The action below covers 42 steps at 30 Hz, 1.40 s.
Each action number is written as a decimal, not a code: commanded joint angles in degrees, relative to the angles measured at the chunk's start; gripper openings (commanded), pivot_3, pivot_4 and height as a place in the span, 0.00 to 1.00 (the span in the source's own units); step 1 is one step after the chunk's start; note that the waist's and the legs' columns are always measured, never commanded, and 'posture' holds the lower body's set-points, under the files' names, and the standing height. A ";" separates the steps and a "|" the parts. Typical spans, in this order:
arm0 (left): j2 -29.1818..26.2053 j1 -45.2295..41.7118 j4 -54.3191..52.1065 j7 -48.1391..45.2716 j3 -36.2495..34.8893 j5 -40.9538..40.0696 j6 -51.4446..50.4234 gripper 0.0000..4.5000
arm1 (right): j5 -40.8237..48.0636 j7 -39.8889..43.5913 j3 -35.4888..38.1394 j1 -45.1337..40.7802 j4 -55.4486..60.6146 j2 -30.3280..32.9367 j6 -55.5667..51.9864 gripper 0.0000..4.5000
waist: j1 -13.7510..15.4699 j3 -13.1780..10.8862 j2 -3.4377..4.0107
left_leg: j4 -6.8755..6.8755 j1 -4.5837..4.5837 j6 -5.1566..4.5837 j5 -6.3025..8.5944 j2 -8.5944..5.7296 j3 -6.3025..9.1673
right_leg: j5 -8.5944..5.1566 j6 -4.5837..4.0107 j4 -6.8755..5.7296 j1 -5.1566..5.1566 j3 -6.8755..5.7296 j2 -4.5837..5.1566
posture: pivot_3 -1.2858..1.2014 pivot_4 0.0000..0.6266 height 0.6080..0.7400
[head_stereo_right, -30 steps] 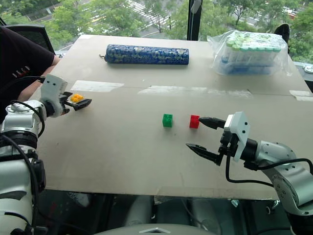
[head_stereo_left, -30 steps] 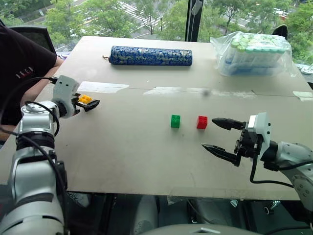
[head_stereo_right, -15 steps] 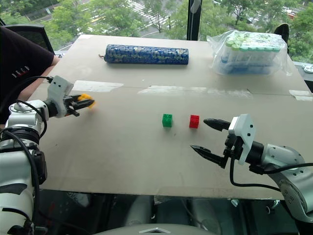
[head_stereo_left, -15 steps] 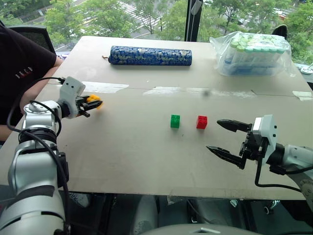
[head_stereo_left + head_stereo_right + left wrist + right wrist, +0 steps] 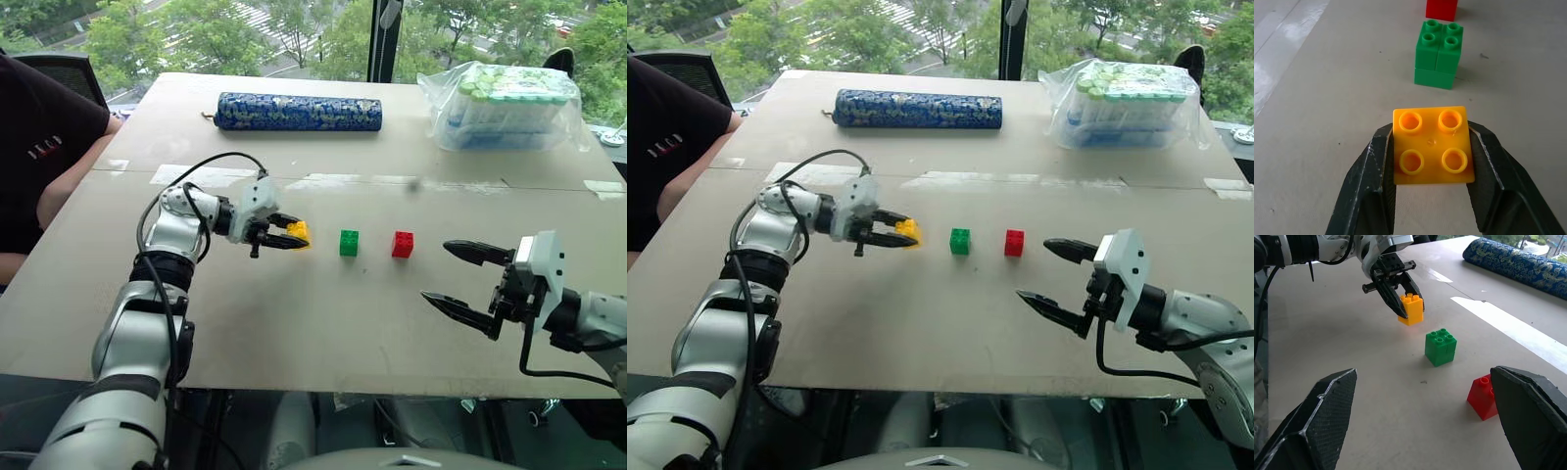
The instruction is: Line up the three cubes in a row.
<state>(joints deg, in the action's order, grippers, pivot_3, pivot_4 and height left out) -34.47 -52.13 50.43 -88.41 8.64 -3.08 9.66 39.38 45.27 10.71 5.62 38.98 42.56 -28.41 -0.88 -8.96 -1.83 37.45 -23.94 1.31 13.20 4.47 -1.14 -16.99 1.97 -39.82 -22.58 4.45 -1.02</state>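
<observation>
Near the table's point(image 5: 118, 323) left edge a second ago, the left gripper point(image 5: 284, 238) has swung inward and now clenches the yellow cube point(image 5: 298, 233), held just left of the green cube point(image 5: 349, 243). Red cube point(image 5: 403, 244) sits next, well clear of both edges. Setting yellow down here should complete the row. Further right, the right gripper point(image 5: 462, 283) hangs released.

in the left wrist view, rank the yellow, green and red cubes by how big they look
1. yellow cube, largest, nearest the camera
2. green cube
3. red cube, partly cut off

Nearness makes the difference; true sizes unsure.
</observation>
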 commanded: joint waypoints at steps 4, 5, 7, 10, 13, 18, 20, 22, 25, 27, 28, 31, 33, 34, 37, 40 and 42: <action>0.34 -4.62 5.65 -1.06 0.93 2.19 6.01 0.29 | -0.84 0.05 3.21 2.76 3.34 0.57 1.82 1.00 | 0.05 0.00 0.00 | 0.02 -0.01 0.00 0.00 -0.01 -0.01 | 0.00 0.00 0.00 0.01 0.01 0.01 | 0.52 0.24 1.00; 0.33 -4.86 6.32 -1.41 1.11 2.54 6.57 0.29 | -0.93 -0.01 3.38 3.12 3.51 0.49 1.88 1.00 | 0.05 0.00 0.00 | 0.03 -0.01 0.00 0.00 -0.01 -0.01 | 0.00 0.00 0.00 0.01 0.01 0.01 | 0.52 0.24 1.00; 0.45 -5.39 7.76 -1.49 1.15 3.05 7.38 0.29 | -1.02 -0.22 3.59 3.64 3.81 0.32 1.93 1.00 | 0.03 0.00 0.00 | 0.02 0.00 0.00 0.00 -0.01 0.00 | 0.00 0.01 -0.02 0.00 0.00 0.00 | 0.52 0.24 1.00; 0.49 -5.99 9.20 -2.49 1.07 3.49 7.90 0.29 | -1.00 -0.44 3.77 4.19 4.09 0.33 2.02 1.00 | 0.03 0.00 0.00 | 0.02 0.00 0.00 0.00 -0.01 0.00 | 0.00 0.00 -0.02 0.00 0.00 0.00 | 0.52 0.24 1.00; 0.55 -6.54 10.59 -2.79 1.19 4.31 8.59 0.29 | -0.85 -0.69 3.88 4.38 4.27 0.43 1.93 1.00 | 0.05 0.00 0.00 | 0.02 -0.01 0.00 0.00 -0.01 0.01 | 0.00 0.01 -0.01 0.00 0.00 0.01 | 0.52 0.24 1.00; 0.94 -7.39 13.25 -1.98 1.48 6.02 10.29 0.29 | -0.63 -1.22 3.84 4.28 4.60 0.52 1.54 1.00 | 0.09 0.00 0.00 | 0.02 -0.01 0.00 0.00 -0.01 0.01 | 0.00 0.00 -0.01 0.01 -0.01 0.00 | 0.52 0.24 1.00; 1.11 -7.76 14.10 -1.58 1.47 6.61 10.84 0.29 | -0.59 -1.30 3.94 4.36 4.72 0.61 1.42 1.00 | 0.08 0.00 0.00 | 0.02 -0.01 0.00 0.00 -0.01 0.00 | 0.00 0.01 -0.01 0.01 0.00 0.00 | 0.52 0.24 1.00; 1.25 -8.09 14.77 -1.24 1.39 7.02 11.22 0.29 | -0.45 -1.38 4.12 4.44 4.85 0.69 1.28 1.00 | 0.08 0.00 0.00 | 0.02 -0.01 0.00 0.00 -0.01 0.01 | 0.00 0.00 -0.01 0.01 0.00 0.00 | 0.52 0.24 1.00; 1.37 -8.46 15.52 -0.93 1.45 7.52 11.70 0.29 | -0.19 -1.56 4.38 4.50 5.15 0.79 0.99 1.00 | 0.08 0.00 0.00 | 0.02 -0.01 0.00 0.00 -0.01 0.00 | 0.00 0.01 -0.02 0.00 -0.01 0.00 | 0.52 0.24 1.00; 1.52 -8.65 15.97 -0.50 1.38 7.87 12.03 0.29 | -0.06 -1.67 4.53 4.55 5.36 0.82 0.77 1.00 | 0.08 0.00 0.00 | 0.02 -0.01 0.00 0.00 -0.01 0.00 | 0.00 0.01 -0.02 0.01 0.00 0.01 | 0.52 0.24 1.00; 1.57 -8.71 16.16 -0.34 1.38 8.06 12.18 0.29 | 0.04 -1.79 4.57 4.53 5.51 0.85 0.61 1.00 | 0.07 0.00 0.00 | 0.02 -0.01 0.00 0.00 -0.01 0.00 | 0.00 0.01 -0.02 0.01 0.00 0.01 | 0.52 0.24 1.00; 1.65 -8.85 16.61 -0.08 1.47 8.44 12.76 0.29 | 0.39 -2.04 4.83 4.51 5.86 0.94 0.10 1.00 | 0.09 0.00 0.00 | 0.02 0.00 0.00 0.00 -0.01 0.01 | 0.00 0.00 -0.02 0.01 0.00 0.00 | 0.52 0.24 1.00; 1.71 -9.03 16.98 0.59 1.52 8.82 13.54 0.29 | 0.56 -2.08 5.04 4.56 5.95 1.04 -0.09 1.00 | 0.09 0.00 0.00 | 0.02 0.00 0.00 0.00 -0.01 0.01 | 0.00 0.01 -0.03 0.01 -0.01 0.01 | 0.52 0.24 1.00; 1.73 -9.15 17.21 0.67 1.55 9.00 13.58 0.40 | 0.67 -2.10 5.15 4.58 6.00 1.12 -0.19 1.00 | 0.09 0.00 0.00 | 0.02 0.00 0.00 0.00 -0.01 0.01 | 0.00 0.01 -0.03 0.01 -0.01 0.01 | 0.52 0.24 1.00; 1.68 -9.31 17.41 0.82 1.21 9.02 13.99 0.68 | 0.96 -2.27 5.39 4.71 6.23 1.26 -0.46 1.00 | 0.08 0.00 0.00 | 0.03 0.00 0.00 0.00 -0.01 0.01 | 0.00 0.01 -0.03 0.01 -0.01 0.01 | 0.52 0.24 1.00; 1.02 -9.30 16.43 -0.62 -0.35 7.14 12.54 0.96 | 1.18 -2.37 5.81 5.34 6.46 1.35 -0.59 1.00 | 0.08 0.00 0.00 | 0.02 -0.01 0.00 0.00 -0.01 0.01 | 0.00 0.01 -0.02 0.01 -0.01 0.00 | 0.52 0.24 1.00; -0.12 -8.30 13.86 -2.58 -2.28 4.57 10.08 0.96 | 1.26 -2.31 6.32 6.12 6.49 1.39 -0.57 1.00 | 0.07 0.00 0.00 | 0.02 -0.01 0.00 0.00 -0.01 0.01 | 0.00 0.01 -0.02 0.01 -0.01 0.00 | 0.52 0.24 1.00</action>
<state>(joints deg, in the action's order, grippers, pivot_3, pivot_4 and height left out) -32.76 -60.12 67.70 -89.28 9.02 4.43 21.63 39.74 43.22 14.55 11.15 43.52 43.44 -29.22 -0.81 -8.96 -1.84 37.46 -23.96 1.31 13.20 4.46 -1.13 -16.99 1.98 -39.84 -22.58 4.44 -1.02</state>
